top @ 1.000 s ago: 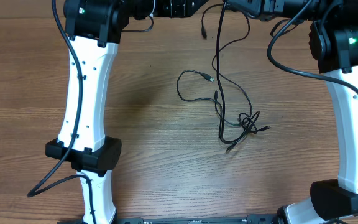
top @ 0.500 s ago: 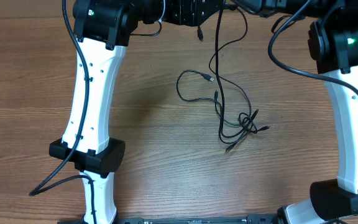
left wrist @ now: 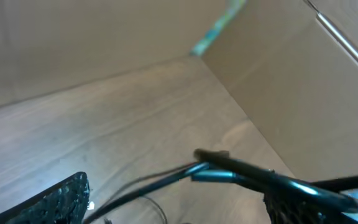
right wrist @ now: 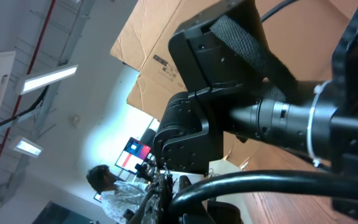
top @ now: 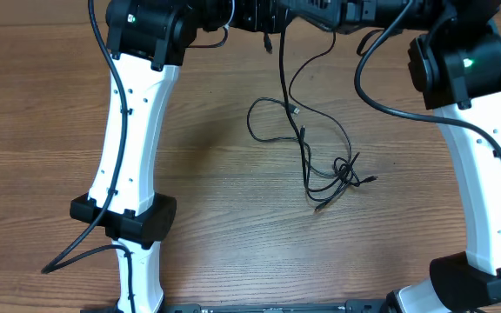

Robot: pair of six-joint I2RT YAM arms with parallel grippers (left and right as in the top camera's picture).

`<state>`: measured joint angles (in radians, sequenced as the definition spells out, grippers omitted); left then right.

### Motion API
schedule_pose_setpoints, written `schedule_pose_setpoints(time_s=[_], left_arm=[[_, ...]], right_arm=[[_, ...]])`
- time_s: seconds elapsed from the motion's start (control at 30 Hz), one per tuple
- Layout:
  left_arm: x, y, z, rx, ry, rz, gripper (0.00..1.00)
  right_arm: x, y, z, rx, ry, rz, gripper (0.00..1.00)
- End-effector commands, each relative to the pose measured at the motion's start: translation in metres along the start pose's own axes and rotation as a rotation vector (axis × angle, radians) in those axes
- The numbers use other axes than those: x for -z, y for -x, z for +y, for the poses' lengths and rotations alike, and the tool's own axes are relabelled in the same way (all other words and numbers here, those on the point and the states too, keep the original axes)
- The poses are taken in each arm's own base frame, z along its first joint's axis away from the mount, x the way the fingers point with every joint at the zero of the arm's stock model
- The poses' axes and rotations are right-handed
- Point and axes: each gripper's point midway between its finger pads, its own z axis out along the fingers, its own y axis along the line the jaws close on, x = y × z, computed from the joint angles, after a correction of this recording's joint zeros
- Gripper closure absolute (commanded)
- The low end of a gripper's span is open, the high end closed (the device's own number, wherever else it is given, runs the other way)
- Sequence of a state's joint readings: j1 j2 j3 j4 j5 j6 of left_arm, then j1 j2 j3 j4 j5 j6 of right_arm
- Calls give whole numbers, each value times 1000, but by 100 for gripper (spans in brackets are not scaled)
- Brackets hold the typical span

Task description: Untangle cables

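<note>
A brown wood-grain bench (top: 233, 217) is recorded under even light. In the left wrist view it is seen to be hemmed by plain cardboard panels (left wrist: 303, 81), which meet at a corner marked by a strip of teal tape (left wrist: 219, 25). In the right wrist view, lit tube lamps (right wrist: 48, 78) and a red pipe (right wrist: 42, 31) are noted overhead, with flattened cardboard boxes (right wrist: 148, 56), a glowing screen (right wrist: 135, 152) and a blurred person (right wrist: 114, 190) beyond.

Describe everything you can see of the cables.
The cables are thin, black, flexible cords lying on the wooden table, right of centre. They tangle into a small knot at the lower right, with a loose loop to the left and small plug ends poking out. One strand runs up toward the top edge; what holds it is hidden.
</note>
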<state>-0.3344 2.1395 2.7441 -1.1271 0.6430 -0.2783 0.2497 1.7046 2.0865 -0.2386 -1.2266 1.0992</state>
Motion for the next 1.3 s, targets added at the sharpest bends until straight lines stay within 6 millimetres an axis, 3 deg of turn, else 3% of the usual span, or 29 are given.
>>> schedule_pose_setpoints(time_s=[0.0, 0.13, 0.33, 0.53, 0.73, 0.87, 1.0, 1.27], left_arm=[[0, 13, 4, 8, 45, -57, 10], [1, 23, -11, -32, -28, -88, 10], [2, 31, -17, -57, -55, -118, 11], [2, 24, -28, -71, -120, -84, 13], [5, 25, -7, -49, -36, -90, 15], [9, 17, -7, -23, -74, -51, 21], [9, -5, -15, 35, -132, 39, 33], [10, -20, -14, 87, -130, 98, 44]], right_arm=[[-5, -8, 5, -11, 6, 23, 96], [-5, -13, -3, -39, -13, 36, 96], [-5, -13, -3, -41, -13, 38, 96], [-4, -10, 2, -44, -1, 33, 96], [2, -10, 12, -53, 27, 52, 96], [2, -12, 13, -47, 34, 68, 96], [3, -12, 12, 2, 33, 64, 96], [3, -9, 12, 2, 28, 51, 96]])
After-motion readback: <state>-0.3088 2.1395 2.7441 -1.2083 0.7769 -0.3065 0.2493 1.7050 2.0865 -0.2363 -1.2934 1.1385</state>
